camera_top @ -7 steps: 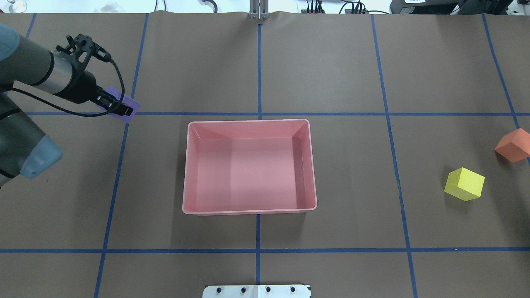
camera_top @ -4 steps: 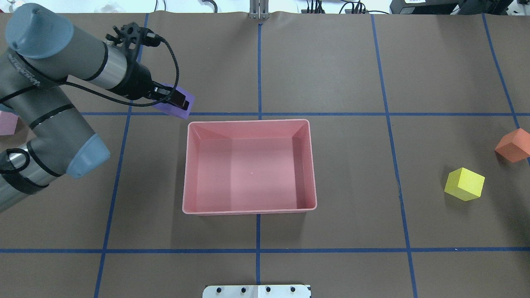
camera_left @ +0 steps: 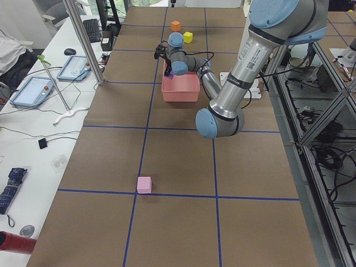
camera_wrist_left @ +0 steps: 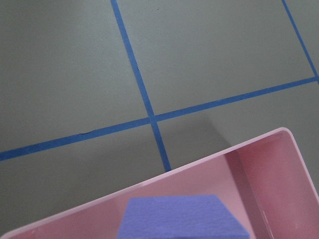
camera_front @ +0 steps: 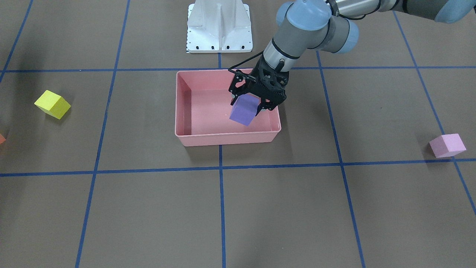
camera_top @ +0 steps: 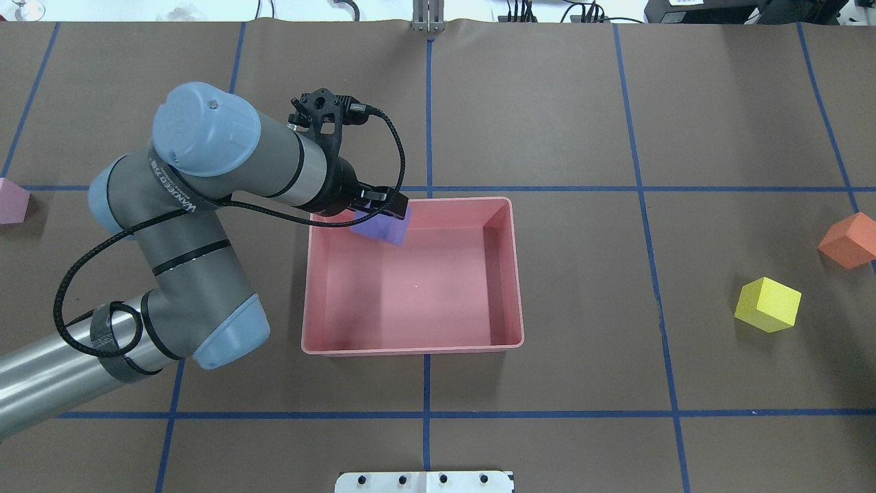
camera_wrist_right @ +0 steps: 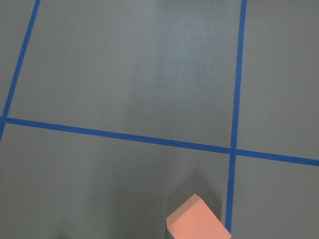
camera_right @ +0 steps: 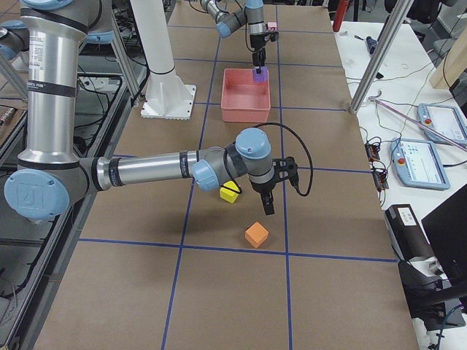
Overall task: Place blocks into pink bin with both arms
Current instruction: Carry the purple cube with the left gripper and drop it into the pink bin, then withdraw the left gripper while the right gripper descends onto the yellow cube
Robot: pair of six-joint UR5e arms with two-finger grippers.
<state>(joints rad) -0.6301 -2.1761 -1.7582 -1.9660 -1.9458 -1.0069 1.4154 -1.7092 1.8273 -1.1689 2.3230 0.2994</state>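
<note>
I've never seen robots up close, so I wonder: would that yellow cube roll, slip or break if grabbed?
It probably won't roll: the yellow cube has flat faces and rests on one. Its matte, foam-like surface suggests it is light and grippy, and unlikely to break. The similar purple cube hangs held by just the left fingers.

Purple block [camera_front: 243,110] looks matte and foamy, pink bin [camera_front: 227,138] smooth plastic, table cover [camera_front: 148,208] papery.

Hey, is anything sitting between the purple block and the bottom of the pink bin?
Nothing visible is in the way. The left gripper holds the purple block over the bin, inside its rim near the far corner on the robot's left. The bin has nothing else in it.
</note>
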